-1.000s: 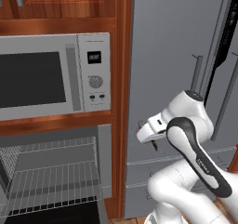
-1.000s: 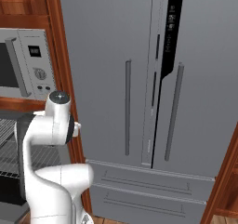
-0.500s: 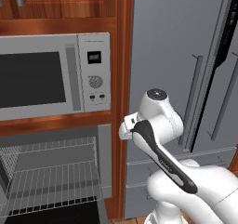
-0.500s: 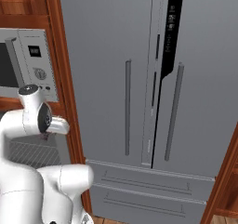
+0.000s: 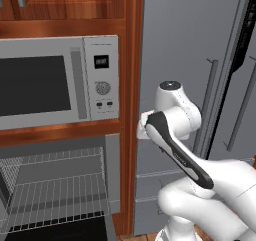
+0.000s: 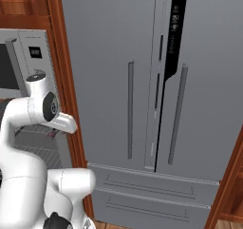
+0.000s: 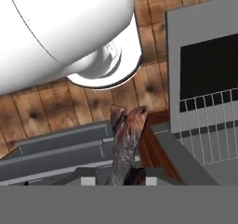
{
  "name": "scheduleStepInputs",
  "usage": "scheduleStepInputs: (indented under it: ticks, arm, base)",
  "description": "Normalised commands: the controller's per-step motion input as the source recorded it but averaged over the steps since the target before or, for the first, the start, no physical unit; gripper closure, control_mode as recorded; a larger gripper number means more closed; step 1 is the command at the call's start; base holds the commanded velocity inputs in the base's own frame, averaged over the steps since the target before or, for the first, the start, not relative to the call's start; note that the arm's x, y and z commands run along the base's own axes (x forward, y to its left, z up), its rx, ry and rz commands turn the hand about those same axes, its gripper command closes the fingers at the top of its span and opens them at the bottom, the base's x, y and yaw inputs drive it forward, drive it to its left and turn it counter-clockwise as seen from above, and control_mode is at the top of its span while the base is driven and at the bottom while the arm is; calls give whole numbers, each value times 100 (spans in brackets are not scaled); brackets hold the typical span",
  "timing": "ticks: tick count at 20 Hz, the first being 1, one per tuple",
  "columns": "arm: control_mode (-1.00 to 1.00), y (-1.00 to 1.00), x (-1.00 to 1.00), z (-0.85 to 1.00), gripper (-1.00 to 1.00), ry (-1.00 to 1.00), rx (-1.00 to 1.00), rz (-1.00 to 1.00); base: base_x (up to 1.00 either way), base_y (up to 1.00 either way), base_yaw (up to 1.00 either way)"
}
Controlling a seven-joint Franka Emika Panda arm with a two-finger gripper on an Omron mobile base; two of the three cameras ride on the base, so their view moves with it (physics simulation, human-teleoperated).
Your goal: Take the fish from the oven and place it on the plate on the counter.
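Matt grey metal oven (image 5: 55, 185), reddish wood-grain cabinets (image 5: 131, 85), mottled rough-skinned fish (image 7: 124, 141).

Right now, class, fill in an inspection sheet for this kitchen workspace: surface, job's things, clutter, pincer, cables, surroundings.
Surface: nothing seen of a counter.
Job's things: fish rises from the pincer in the hand view; oven open, wire rack bare.
Clutter: nothing seen.
Pincer: shut on the fish, finger tips showing on either side of it.
Cables: nothing seen.
Surroundings: microwave above the oven, grey refrigerator to the right, wooden floor below.

Even flat light, soft shadows, slightly blurry
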Motion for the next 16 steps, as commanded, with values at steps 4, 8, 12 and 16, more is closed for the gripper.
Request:
scheduleStepInputs:
  ticks: [4,8,12,16]
  arm:
    - [-100,-38,-1,-19,100,0,2,0]
    - [-100,-1,0,-20,100,0,0,0]
    - [-100,-5,0,-7,100,0,0,0]
    - [100,-14,0,-5,100,0,0,0]
  base:
    - [0,0,0]
    - [0,0,0]
    - [0,0,0]
    - [-2,-8,0]
